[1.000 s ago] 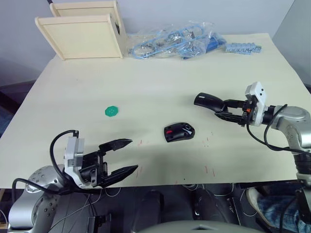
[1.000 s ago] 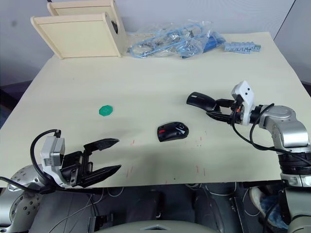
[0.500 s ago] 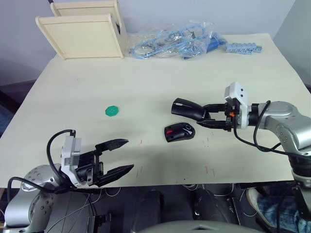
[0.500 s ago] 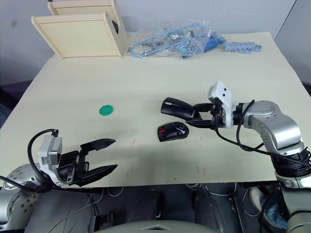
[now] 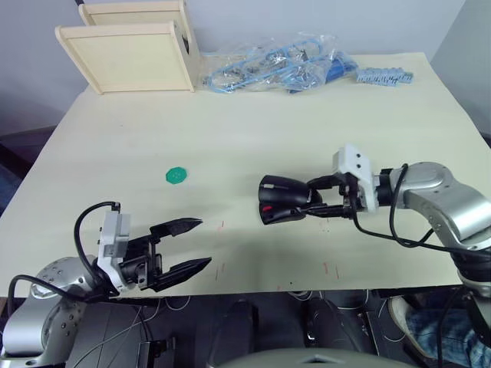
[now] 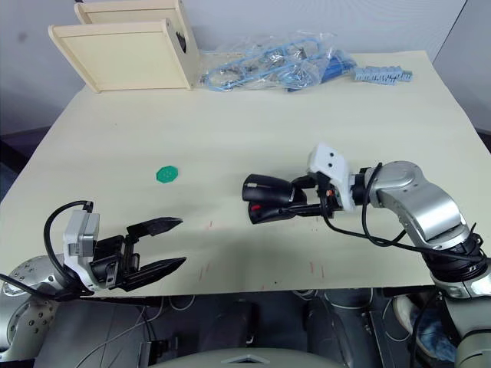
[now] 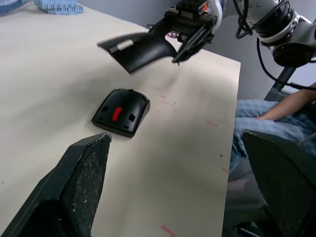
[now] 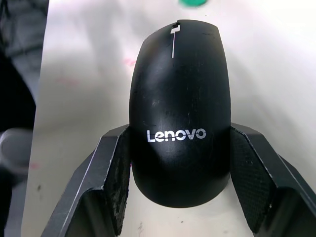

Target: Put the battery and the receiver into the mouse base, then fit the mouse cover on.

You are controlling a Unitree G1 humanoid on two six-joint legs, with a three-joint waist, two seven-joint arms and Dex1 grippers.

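Hovering just above the mouse base [image 5: 274, 215], a little right of centre in the head views, the mouse cover [image 5: 282, 188] is pinched at its rear end between the two fingers of the right gripper [image 5: 316, 195], which reaches in from the right edge. The left wrist view shows the cover clear of the base, tilted and not yet seated, while the base lies flat on the table [image 5: 253, 115] with its red patch and dark recess facing up. Whether the battery and the receiver already sit inside that recess cannot be told; neither one lies loose on the tabletop, so my judgement is that both are probably in and the work has reached its last step. What remains is to lower the cover squarely onto the base and press it home. The left gripper [image 5: 190, 246] hangs at the lower left, near the front edge of the table, its fingers spread wide and holding nothing. A green disc [image 5: 176, 175] lies apart at middle left, and a bag of blue parts [image 5: 284, 63] and a wooden box [image 5: 130, 54] sit along the top.
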